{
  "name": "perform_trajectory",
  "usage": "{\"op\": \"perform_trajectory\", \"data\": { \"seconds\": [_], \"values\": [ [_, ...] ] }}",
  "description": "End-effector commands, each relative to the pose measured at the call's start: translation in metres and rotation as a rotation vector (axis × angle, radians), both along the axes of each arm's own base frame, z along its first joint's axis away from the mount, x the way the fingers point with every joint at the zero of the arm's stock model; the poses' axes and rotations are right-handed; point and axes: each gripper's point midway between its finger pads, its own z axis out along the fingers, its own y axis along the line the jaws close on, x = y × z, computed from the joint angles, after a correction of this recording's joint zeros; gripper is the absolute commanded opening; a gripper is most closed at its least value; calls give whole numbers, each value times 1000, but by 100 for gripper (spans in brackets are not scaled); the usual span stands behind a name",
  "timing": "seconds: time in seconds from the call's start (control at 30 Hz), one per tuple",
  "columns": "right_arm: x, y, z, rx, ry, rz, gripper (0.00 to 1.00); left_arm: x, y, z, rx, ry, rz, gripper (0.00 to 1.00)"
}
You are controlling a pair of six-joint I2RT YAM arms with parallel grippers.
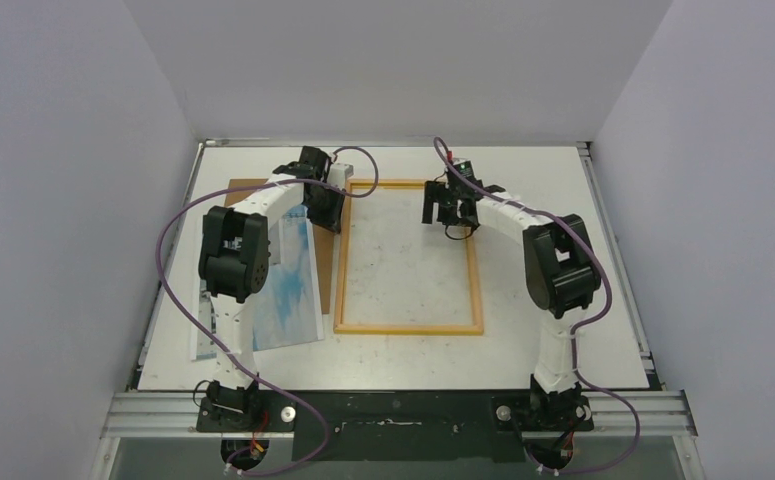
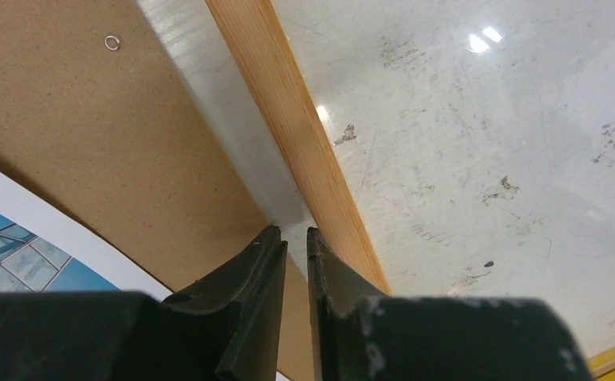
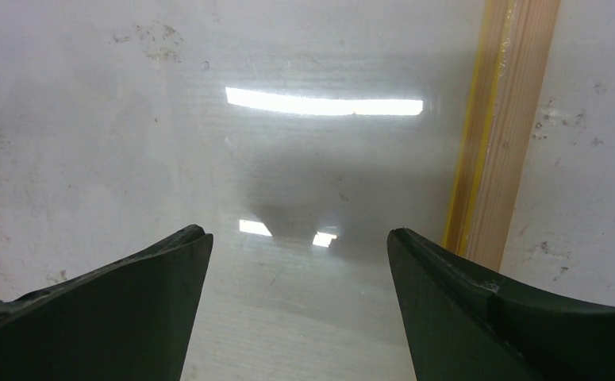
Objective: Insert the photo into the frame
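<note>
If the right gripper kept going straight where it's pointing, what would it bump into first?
Probably the shiny clear pane inside the frame. The open right gripper points down at it, and nothing shows in between.

Back wall (image 1: 393,70): plain pale grey-white panel, rising beyond the left gripper (image 1: 325,210) and the right gripper (image 1: 453,208).
Left wall (image 1: 63,200): same flat pale panel, outboard of the left gripper, slanting in toward the back.
Right wall (image 1: 723,200): matching panel, outboard of the right gripper.
Counter (image 1: 563,340): white top under both grippers, scuffed with grey smudges and dark specks.
Rail (image 1: 643,408): silver metal profile along the counter's near edge, well behind both grippers.
Light: even and soft, no hard shadows; a long bright bar (image 3: 324,101) and two small glints mirrored just ahead of the right gripper.
</note>
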Motion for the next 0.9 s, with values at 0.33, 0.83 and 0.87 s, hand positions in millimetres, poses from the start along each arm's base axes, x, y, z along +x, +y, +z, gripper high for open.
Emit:
{"op": "perform_trajectory", "data": {
  "seconds": [0.33, 0.83, 0.87],
  "values": [
    [69, -20, 55, -67, -152, -85, 85, 10, -8, 18, -58, -34, -10, 15],
    [51, -8, -25, -92, 7, -33, 84, 12, -9, 20, -64, -36, -10, 15],
    [51, -8, -25, -92, 8, -33, 84, 11, -10, 19, -65, -34, -10, 14]
  ]
}}
